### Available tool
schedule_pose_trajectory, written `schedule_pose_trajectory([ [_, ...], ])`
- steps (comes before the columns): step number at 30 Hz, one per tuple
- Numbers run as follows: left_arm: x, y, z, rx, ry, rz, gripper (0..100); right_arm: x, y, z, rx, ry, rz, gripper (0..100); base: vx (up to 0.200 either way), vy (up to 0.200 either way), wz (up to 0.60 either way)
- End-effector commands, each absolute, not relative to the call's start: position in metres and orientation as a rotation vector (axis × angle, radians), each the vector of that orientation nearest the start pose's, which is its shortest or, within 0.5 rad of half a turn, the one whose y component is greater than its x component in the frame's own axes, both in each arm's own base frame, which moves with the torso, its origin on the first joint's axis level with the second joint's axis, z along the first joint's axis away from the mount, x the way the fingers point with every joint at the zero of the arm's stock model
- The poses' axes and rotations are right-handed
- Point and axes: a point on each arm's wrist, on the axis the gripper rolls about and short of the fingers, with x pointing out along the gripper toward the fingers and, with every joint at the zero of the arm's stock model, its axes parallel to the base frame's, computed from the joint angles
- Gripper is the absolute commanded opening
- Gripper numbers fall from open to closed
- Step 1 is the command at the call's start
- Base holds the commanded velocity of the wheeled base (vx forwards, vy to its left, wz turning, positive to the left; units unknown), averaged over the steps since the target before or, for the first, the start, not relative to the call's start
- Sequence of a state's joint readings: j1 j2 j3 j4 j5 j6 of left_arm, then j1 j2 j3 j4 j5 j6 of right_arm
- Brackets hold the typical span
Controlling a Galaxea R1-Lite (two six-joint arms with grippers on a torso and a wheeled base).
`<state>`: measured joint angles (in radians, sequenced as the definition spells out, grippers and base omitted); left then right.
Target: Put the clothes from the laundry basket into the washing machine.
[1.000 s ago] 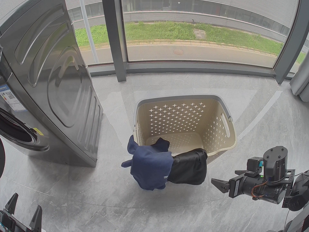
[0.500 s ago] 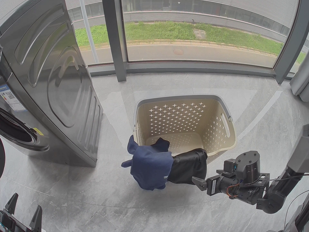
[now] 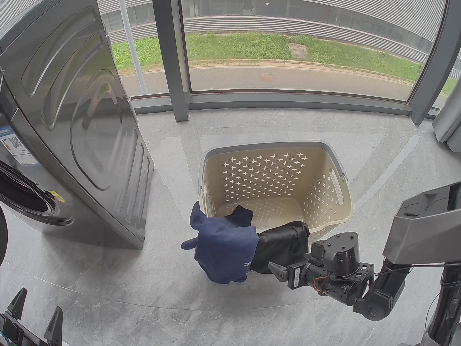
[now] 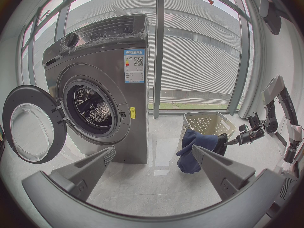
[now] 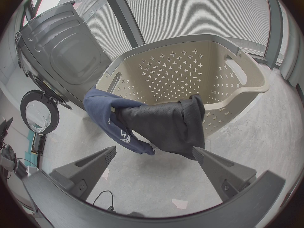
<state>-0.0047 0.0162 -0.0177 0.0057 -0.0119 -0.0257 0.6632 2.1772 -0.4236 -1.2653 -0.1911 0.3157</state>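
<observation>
Head view: the right gripper (image 3: 276, 270) is held low over the grey floor (image 3: 144, 294), its tips just beside the lower edge of the black garment (image 3: 281, 248); whether they touch cannot be told
Right gripper state: released, with the fingers spread wide and nothing grasped
Clothes: the black garment and a navy garment (image 3: 223, 251) are draped side by side over the laundry basket (image 3: 276, 146) rim nearest the right gripper, and hang down its outside; the navy one lies just past the black one, on the washing machine's side
Right wrist view: the black garment is framed between the two spread fingers, and the basket's star-shaped holes and handle slot are seen behind it
Left gripper (image 3: 38, 303): released and empty, held low, well apart from the clothes
Washing machine (image 3: 86, 121): stood ahead of the left gripper; its ribbed side panel is presented in the head view
Left wrist view: the round door (image 4: 31, 124) is seen swung open, and the steel drum (image 4: 91, 106) is exposed beside it
Labels: a blue-and-white sticker (image 4: 134, 66) with a square code is fixed high on the machine's front, and a small yellow sticker (image 4: 132, 112) lower down beside the opening
Writing: white print (image 5: 123, 136) is carried on the hanging part of the navy garment; it is too small to be made out
</observation>
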Motion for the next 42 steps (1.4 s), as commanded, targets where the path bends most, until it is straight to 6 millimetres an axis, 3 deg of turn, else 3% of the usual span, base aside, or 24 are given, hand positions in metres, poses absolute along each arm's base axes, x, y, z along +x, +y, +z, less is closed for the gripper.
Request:
schedule_pose_trajectory([
  [1,-0.023,0.000,0.075,-0.026,0.005,-0.017,100,0.251,0.191,0.001,0.107,0.499,0.391,100,0.000,0.000,0.00],
  [16,-0.023,0.000,0.075,-0.026,0.005,-0.015,100,0.267,0.202,-0.010,0.123,0.470,0.389,100,0.000,0.000,0.00],
  [28,-0.023,0.000,0.075,-0.028,0.005,-0.017,100,0.293,0.196,-0.019,0.148,0.443,0.336,100,0.000,0.000,0.00],
  [35,-0.023,0.000,0.075,-0.028,0.005,-0.015,100,0.295,0.198,-0.017,0.158,0.433,0.340,100,0.000,0.000,0.00],
  [36,-0.023,0.000,0.075,-0.028,0.005,-0.017,100,0.295,0.199,-0.017,0.159,0.432,0.342,0,0.000,0.000,0.00],
  [42,-0.023,0.000,0.075,-0.028,0.005,-0.017,100,0.294,0.202,-0.017,0.165,0.430,0.351,0,0.000,0.000,0.00],
])
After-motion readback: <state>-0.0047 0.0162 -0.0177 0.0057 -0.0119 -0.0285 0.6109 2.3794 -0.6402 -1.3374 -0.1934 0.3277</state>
